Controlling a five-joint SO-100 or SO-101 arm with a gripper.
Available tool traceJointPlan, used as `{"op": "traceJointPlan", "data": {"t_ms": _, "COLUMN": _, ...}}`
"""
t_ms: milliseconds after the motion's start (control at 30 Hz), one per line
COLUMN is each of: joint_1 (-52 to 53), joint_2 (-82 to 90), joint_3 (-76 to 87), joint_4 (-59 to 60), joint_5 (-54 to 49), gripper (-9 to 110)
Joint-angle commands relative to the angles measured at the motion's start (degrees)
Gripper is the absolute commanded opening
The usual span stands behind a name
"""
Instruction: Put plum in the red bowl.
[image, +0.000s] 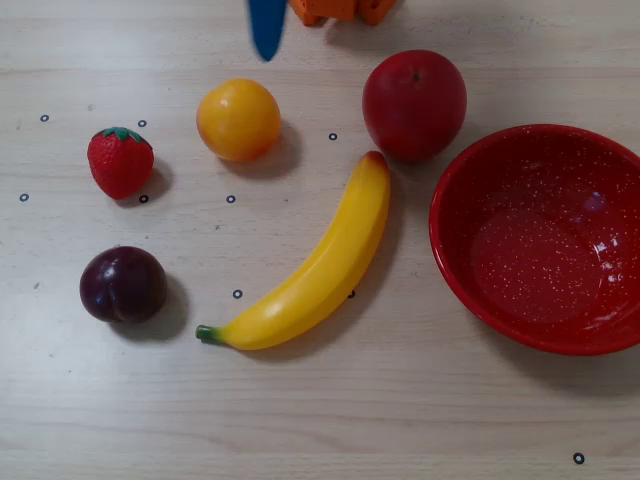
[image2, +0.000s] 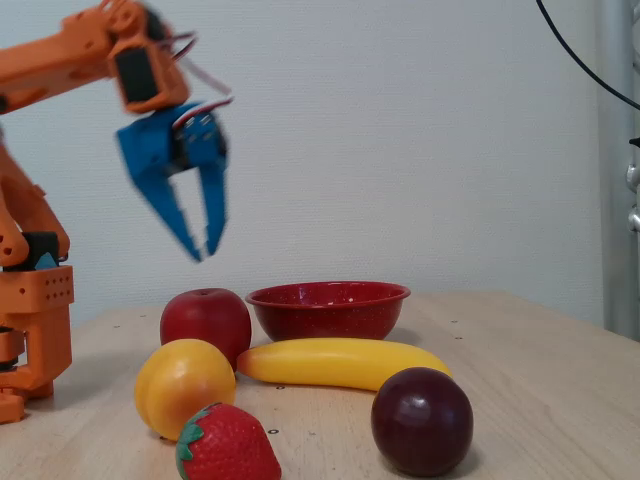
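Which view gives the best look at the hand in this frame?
The fixed view: the whole blue hand shows, raised above the fruit, fingers slightly apart and empty. The overhead view catches only one blue fingertip at the top edge.

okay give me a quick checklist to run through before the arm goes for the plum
1. Gripper empty: ok, nothing between the fingers.
2. Fingers apart enough for the plum: not ok, the gap looks narrower than the fruit.
3. Plum free to grasp: ok, it stands apart from the strawberry and banana.
4. Red bowl empty: ok.
5. Gripper above the plum: not ok, it hangs high near the arm's base.
6. Carry path to the bowl: cannot tell; the banana lies between.
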Motion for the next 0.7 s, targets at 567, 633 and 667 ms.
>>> {"op": "traceJointPlan", "data": {"t_ms": 567, "joint_1": -16.26, "joint_2": -45.44, "joint_3": -63.46, "joint_4": 17.67, "joint_5": 16.96, "gripper": 4}}
{"op": "traceJointPlan", "data": {"t_ms": 633, "joint_1": -17.05, "joint_2": -48.78, "joint_3": -66.53, "joint_4": 17.93, "joint_5": 17.75, "gripper": 7}}
{"op": "traceJointPlan", "data": {"t_ms": 667, "joint_1": -17.31, "joint_2": -50.36, "joint_3": -67.85, "joint_4": 17.93, "joint_5": 18.11, "gripper": 9}}
